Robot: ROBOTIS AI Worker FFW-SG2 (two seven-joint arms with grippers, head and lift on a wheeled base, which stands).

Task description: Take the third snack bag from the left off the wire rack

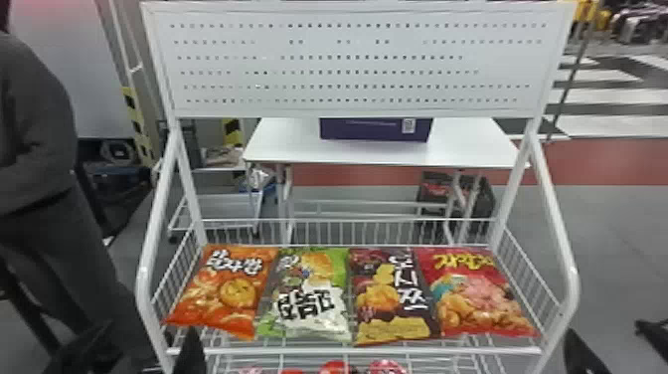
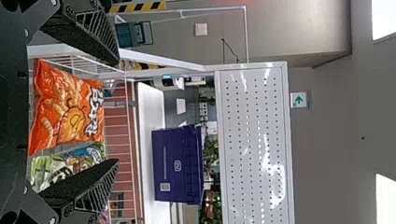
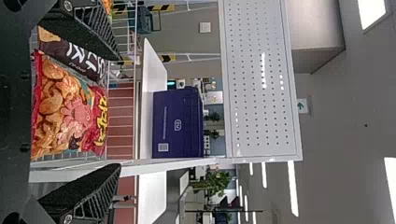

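So, step in hand: I'd call this the approach, neither gripper is on a bag yet.
Target spot: third snack bag point(image 1: 390, 298) lies flat on the wire rack point(image 1: 248, 233), between the green bag point(image 1: 305, 298) and the red bag point(image 1: 472, 293), touching both.
Right gripper point(image 3: 114, 112): fingers spread wide, holding nothing, lined up on the red bag instead of the target.
Left gripper point(image 2: 111, 111): also wide open and empty, facing the orange bag point(image 1: 223, 291).
How I'd do it: slide the right arm toward the middle until the target sits between the fingers, then pinch its near edge so the neighbours don't get dragged along.
Target look: dark maroon, yellow chips pictured, white lettering, puffy film. Probably slippery, so I'd grip firmly.
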